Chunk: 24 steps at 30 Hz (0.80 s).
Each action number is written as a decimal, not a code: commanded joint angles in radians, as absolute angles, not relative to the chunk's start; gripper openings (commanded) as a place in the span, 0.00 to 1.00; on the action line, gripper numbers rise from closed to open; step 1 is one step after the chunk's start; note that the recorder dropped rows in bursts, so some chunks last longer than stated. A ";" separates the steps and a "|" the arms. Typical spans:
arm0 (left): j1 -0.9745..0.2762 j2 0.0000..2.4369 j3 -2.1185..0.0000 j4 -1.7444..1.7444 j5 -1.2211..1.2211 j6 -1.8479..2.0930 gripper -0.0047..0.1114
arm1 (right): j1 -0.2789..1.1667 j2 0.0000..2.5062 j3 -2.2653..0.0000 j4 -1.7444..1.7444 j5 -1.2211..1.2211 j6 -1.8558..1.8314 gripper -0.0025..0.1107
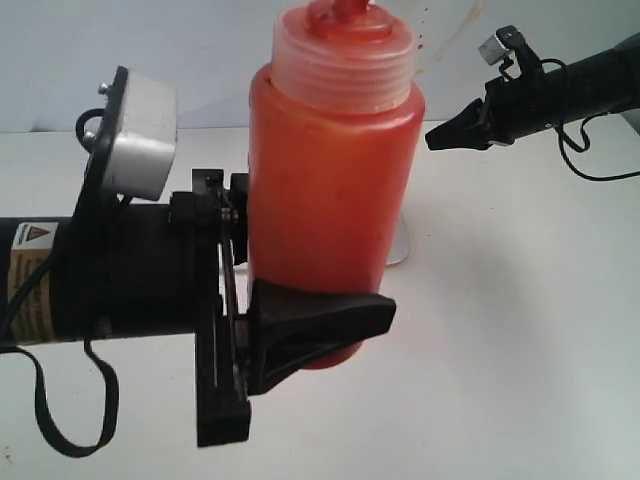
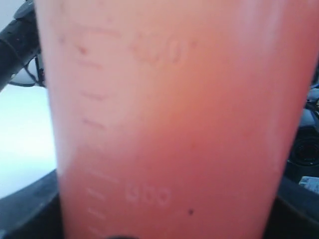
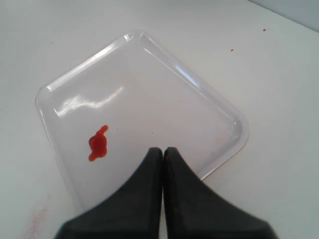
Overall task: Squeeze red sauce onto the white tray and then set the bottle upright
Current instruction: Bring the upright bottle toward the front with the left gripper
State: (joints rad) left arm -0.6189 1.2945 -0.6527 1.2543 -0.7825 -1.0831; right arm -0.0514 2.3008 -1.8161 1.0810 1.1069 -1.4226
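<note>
Left pincer (image 1: 335, 310) clamped on the lower body of the bottle (image 1: 330, 180), one black finger (image 1: 320, 320) across the front, the other hidden behind. Bottle upright in the exterior view, ribbed translucent collar and red top uppermost, tip of the nozzle cut off by the frame edge. Orange-red and translucent through the body. Contact between base and tabletop (image 1: 520, 350): none, the base partly covered by the finger. Nearly the whole left wrist view taken up by the same bottle (image 2: 174, 124), blurred, with faint raised graduation marks (image 2: 92, 122) and numerals down its wall.

Right pincer (image 1: 445, 135) raised off to the right of the bottle, well apart from it, fingers pressed together with nothing between them. Same right pincer (image 3: 163, 152) in its own wrist view, two black fingers (image 3: 144, 194) touching along their length, hanging above one edge of the white tray (image 3: 219, 114).

White tray flat on the tabletop, low rim and rounded corners catching glare. Red sauce (image 3: 98, 144) as a small glossy blob on the tray floor, inside the rim, nearer one side wall than the middle, near the pincer tips but apart from them. Outside the tray, on the tabletop, a faint pink smear (image 3: 35, 219) and a few tiny dark red specks (image 3: 232, 50).
</note>
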 commanded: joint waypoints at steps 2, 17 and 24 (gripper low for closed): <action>-0.621 1.291 -0.613 1.175 -0.848 -0.977 0.04 | -0.058 2.293 -1.811 1.084 1.164 -1.402 0.02; -0.621 1.508 -0.563 1.016 -1.022 -0.742 0.04 | -0.008 2.293 -1.723 1.100 1.221 -1.191 0.02; -0.621 1.566 -0.563 0.910 -1.021 -0.631 0.04 | -0.010 2.196 -1.567 1.158 1.221 -1.488 0.02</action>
State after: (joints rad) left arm -0.6189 1.5534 -0.5639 0.9929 -0.9765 -0.6756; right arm -0.0068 2.2649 -1.6417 1.1126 1.2122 -1.3243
